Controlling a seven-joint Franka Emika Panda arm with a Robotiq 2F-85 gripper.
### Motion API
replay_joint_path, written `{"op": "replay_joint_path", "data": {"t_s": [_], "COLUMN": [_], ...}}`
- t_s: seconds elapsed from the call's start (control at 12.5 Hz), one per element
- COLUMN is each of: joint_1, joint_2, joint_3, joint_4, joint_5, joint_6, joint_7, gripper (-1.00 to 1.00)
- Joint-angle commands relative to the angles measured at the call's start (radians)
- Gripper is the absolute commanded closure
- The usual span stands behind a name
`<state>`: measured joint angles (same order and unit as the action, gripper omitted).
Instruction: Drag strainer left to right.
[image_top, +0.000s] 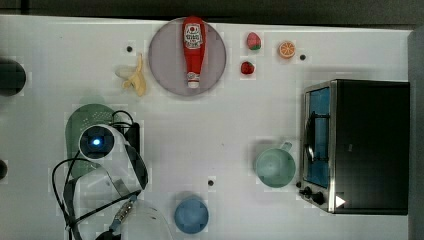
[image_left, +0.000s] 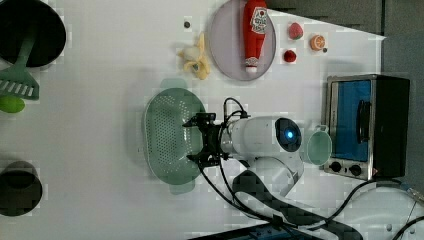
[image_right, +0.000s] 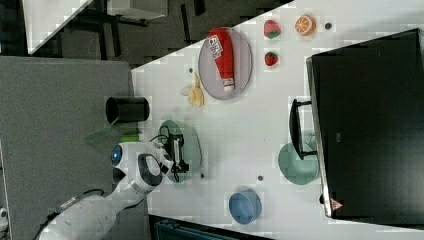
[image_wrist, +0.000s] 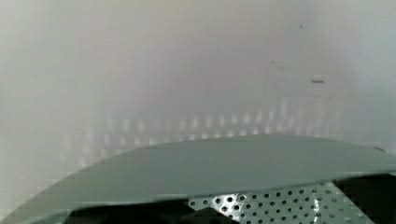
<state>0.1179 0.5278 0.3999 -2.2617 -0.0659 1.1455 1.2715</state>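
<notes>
One strainer to move: thin perforated plastic, likely light, stiff and slick on the white table, so hooking the rim should drag it better than pinching. In the left view it sits at 9 o'clock from table centre. The gripper, jaws spread wide and holding nothing, reaches down inside the strainer's 3 o'clock rim. Contact cannot be told. The wrist view looks down on that rim.

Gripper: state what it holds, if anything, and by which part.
Nothing is held. The gripper is open, its fingers spread down inside the strainer near the rim on the left view's right side, not closed on it.
</notes>
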Motion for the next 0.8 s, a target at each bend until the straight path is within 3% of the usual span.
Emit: {"op": "replay_joint_path", "data": {"t_s": [0.08,0.8], "joint_1": [-0.002,-0.109], "joint_2": [-0.029,-0.103], "joint_3": [-0.01,-0.09], "joint_4": [-0.001,-0.094], "joint_5": [-0.009,-0.022], "joint_6": [0.001,0.002], "joint_7": [0.052,-0.051], "gripper": [-1.0,-1.0]}}
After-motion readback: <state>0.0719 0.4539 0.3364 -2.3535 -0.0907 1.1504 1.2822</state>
